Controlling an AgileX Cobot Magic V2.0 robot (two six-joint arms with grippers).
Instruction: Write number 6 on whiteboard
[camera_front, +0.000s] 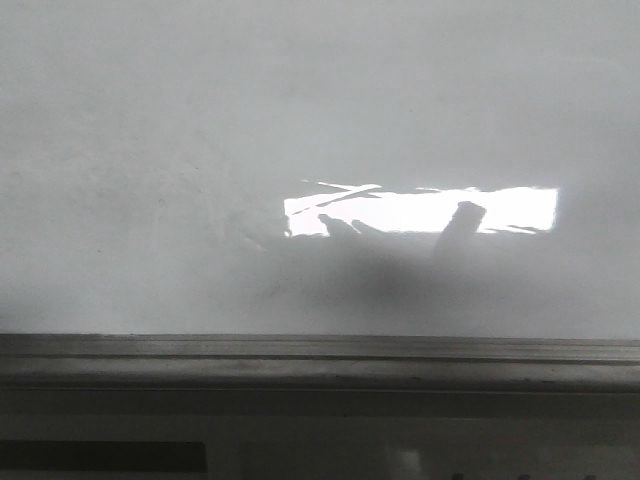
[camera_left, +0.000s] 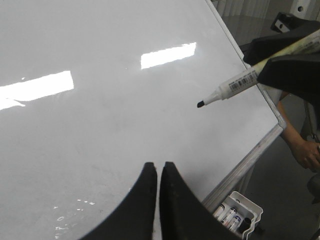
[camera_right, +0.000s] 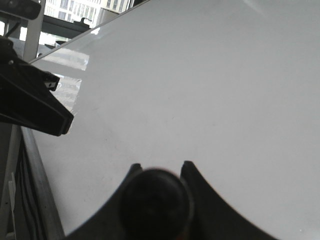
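**Whiteboard blank, marker held above it**

The whiteboard (camera_front: 200, 150) fills the front view as one glossy white sheet with faint smudges; no drawn stroke of a number shows on it in any view. Its grey frame strip (camera_front: 320, 358) runs along the near edge, left to right. A bright rectangular glare (camera_front: 420, 210) lies right of centre, crossed by dark reflected shapes.

In the left wrist view the left tool (camera_left: 158, 172) hangs over the board with its two black fingers pressed together, holding nothing. Right of it the board surface lies bare out to the framed corner (camera_left: 280, 122). There the right tool (camera_right: 159, 172) grips a marker (camera_left: 235, 86), whose dark tip is clear of the surface. Beyond the corner sit a small white bin of markers (camera_left: 235, 212) and a person's hand (camera_left: 305, 150).
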